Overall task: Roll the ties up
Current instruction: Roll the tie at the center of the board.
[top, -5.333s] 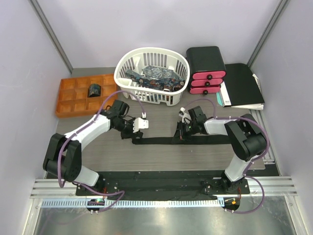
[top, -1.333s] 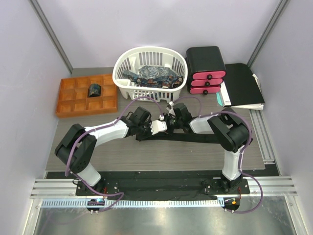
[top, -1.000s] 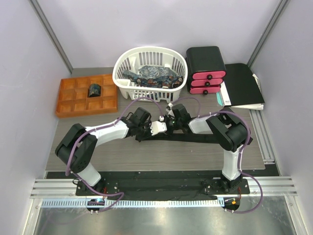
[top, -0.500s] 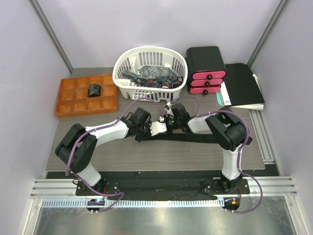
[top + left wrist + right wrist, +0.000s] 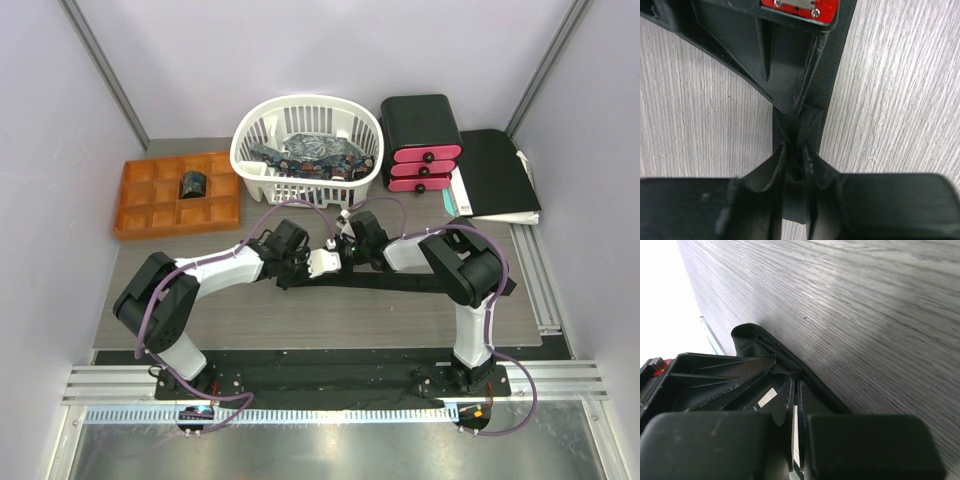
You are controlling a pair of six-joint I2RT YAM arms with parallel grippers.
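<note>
A plain black tie lies stretched across the table, running right from its left end. My left gripper and right gripper meet tip to tip over that left end. In the left wrist view my left gripper is shut on the black tie, the fabric bunched between its fingers. The right gripper's finger points down onto the same strip. In the right wrist view my right gripper stands nearly together, pinching a raised fold of the tie. Patterned ties lie in the basket. One rolled tie sits in the tray.
A white basket stands at the back centre. An orange compartment tray is at the back left. A black box with pink drawers and a flat black folder are at the back right.
Over the last second my right gripper's fingers have stayed closed on the tie's fold. Both arms have hardly moved. About five seconds ago the grippers were farther apart along the tie.
</note>
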